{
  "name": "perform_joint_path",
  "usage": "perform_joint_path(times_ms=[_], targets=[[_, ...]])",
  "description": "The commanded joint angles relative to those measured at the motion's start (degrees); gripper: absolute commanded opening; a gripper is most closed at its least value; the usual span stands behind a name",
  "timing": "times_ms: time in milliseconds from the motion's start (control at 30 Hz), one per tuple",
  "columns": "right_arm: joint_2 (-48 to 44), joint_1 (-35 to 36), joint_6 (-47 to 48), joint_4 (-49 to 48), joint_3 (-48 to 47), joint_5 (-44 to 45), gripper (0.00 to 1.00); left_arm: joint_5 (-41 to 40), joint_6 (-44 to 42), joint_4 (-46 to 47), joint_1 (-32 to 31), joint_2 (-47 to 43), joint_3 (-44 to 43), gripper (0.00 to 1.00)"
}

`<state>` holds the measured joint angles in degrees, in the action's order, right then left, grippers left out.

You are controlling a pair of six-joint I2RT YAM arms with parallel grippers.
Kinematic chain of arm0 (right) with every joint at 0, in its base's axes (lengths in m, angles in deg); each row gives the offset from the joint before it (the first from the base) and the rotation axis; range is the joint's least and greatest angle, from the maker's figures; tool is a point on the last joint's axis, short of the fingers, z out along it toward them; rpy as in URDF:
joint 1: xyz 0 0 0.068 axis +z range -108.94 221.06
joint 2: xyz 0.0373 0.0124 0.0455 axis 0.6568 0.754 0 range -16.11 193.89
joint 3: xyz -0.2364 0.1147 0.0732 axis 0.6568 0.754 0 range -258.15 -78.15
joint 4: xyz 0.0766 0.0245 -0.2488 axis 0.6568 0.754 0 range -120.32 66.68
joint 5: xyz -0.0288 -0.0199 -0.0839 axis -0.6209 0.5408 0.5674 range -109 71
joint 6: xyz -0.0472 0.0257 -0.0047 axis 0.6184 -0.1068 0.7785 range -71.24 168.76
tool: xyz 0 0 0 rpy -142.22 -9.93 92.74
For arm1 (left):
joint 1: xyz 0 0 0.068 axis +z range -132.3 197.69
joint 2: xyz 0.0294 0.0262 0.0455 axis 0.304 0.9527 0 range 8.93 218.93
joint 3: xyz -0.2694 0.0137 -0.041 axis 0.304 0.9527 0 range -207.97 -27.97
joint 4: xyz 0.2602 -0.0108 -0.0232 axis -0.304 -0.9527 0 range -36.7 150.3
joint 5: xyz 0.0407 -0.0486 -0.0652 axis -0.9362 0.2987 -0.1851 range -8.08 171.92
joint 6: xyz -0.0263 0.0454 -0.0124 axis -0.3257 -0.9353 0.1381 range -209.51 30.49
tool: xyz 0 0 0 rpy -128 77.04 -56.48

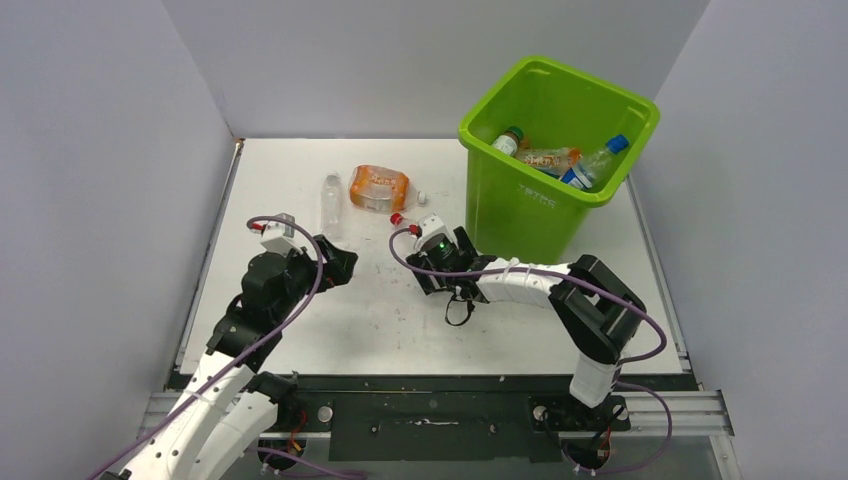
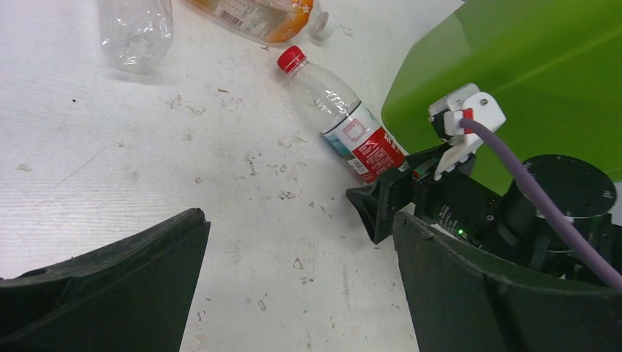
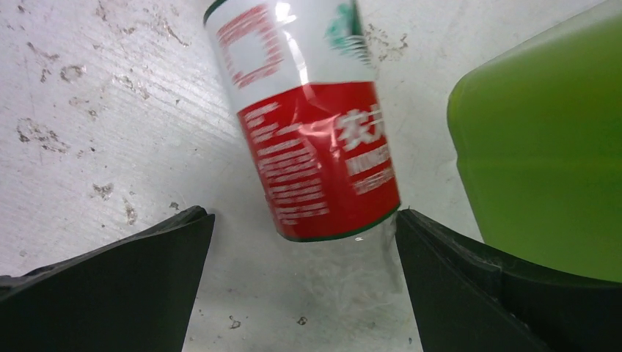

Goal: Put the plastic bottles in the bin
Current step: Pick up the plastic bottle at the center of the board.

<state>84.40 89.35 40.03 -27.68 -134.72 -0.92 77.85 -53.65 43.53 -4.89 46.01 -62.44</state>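
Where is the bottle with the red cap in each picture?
Top view: the red-capped bottle is near the middle, just left of the green bin; mostly its cap end shows.
Left wrist view: upper middle, slanting, with the cap pointing up-left.
Right wrist view: top centre, with its red label seen close up.
Shared landmark: the green bin is to the right of the bottle in all three.

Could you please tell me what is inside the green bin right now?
Inside the bin lie a blue-capped bottle, an orange-labelled bottle and a third bottle. Anything beneath them is hidden.
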Motion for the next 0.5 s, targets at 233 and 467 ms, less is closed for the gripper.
perform_joint_path(times_ms=[233,467], targets=[[1.76,0.34,-2.12,-2.12,-1.14,-2.79,0.80,3.37,0.15,2.87,0.44,-1.12,0.54,0.96],[-1.24,1.81,-4.62,-4.75,1.86,-1.89,0.39,2.95,0.38,2.89,0.44,-1.38,0.84,0.96]])
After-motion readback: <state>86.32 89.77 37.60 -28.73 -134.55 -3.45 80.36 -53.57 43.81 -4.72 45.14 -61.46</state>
